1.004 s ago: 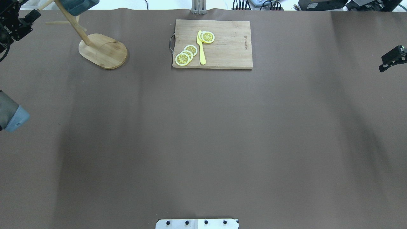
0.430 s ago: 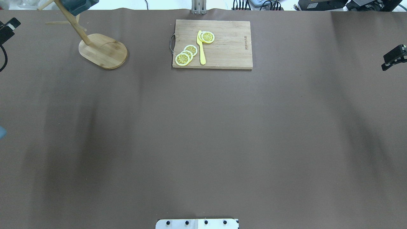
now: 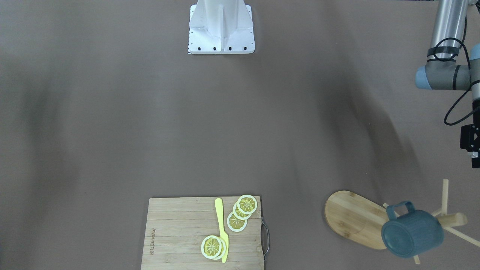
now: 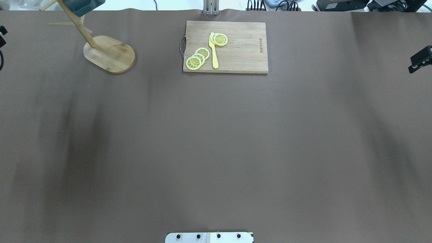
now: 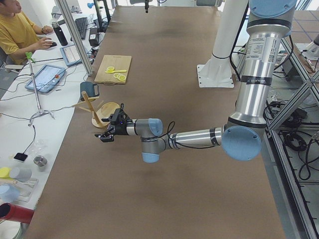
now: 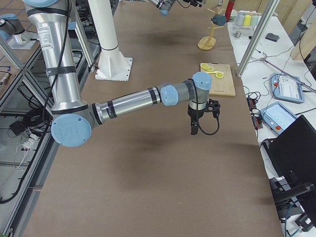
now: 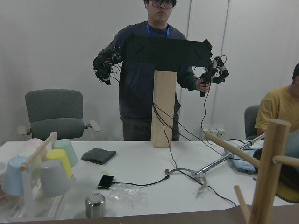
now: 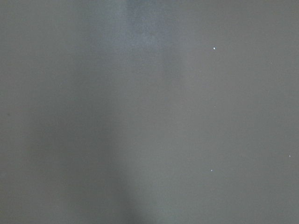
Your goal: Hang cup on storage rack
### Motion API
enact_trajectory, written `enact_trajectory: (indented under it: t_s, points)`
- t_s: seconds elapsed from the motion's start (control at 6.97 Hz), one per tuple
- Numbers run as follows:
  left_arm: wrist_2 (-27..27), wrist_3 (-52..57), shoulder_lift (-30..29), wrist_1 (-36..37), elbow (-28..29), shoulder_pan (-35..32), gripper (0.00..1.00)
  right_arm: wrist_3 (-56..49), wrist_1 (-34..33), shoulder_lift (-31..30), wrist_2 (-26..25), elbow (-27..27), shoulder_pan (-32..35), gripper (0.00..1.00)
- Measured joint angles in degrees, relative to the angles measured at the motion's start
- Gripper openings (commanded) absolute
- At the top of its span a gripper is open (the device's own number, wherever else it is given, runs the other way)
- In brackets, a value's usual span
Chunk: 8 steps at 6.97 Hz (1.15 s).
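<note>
The cup [image 3: 411, 232] hangs by its handle on 1 peg of the rack [image 3: 352, 219], needing no support, so the left pincer [image 5: 105, 135] sits apart, its grip open, like the right pincer [image 6: 193, 129].

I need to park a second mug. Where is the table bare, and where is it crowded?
Bare table runs from the cutting board to the robot's base plate, and between the board and the storage rack. Crowded: the board, with lemon slices and a yellow knife, and the rack, where the cup hangs.
</note>
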Motion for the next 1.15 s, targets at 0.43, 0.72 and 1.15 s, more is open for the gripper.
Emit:
enact_trajectory:
  t_s: [0.43, 0.72, 1.15]
  points:
    - [-16.9, 3.0, -2.1, 14.8, -1.3, -9.4, 0.97, -0.1, 0.0, -0.1, -1.4, 0.0, 0.3, 1.0]
    - [-31.3, 4.1, -4.9, 26.5, -1.7, -14.5, 0.97, -0.1, 0.0, 0.0, -2.0, -0.1, 0.3, 1.0]
    - [-55.5, 8.6, -5.6, 45.7, -4.7, -20.8, 0.97, -0.2, 0.0, 0.0, -2.2, -1.0, 0.3, 1.0]
